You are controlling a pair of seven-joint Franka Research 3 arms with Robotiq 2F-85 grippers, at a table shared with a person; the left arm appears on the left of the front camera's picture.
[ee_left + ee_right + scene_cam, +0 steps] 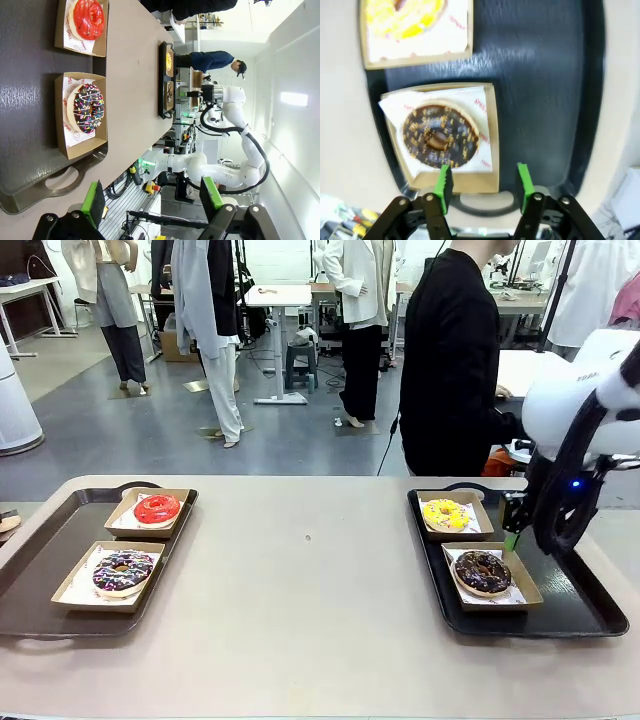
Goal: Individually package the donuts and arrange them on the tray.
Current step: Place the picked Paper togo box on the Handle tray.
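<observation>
Both jaws parted and empty, glossy red donut (157, 508) (ring-shaped), chocolate-brown donut (440, 135) in cardboard box (489, 170).

glossy red donut (157, 508), yellow donut (445, 514), two dark sprinkled donuts (122, 572) (483, 572), brown boxes (497, 597), black trays (40, 570).

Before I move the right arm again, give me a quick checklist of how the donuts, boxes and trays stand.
1. Chocolate donut seated in its box: ok.
2. Yellow donut boxed on the right tray: ok.
3. Red donut and dark sprinkled donut boxed on the left tray: ok.
4. Right end effector holding nothing, fingers apart: ok.
5. Left end effector open, off the tray: ok.
6. Person's hands away from trays: ok.
</observation>
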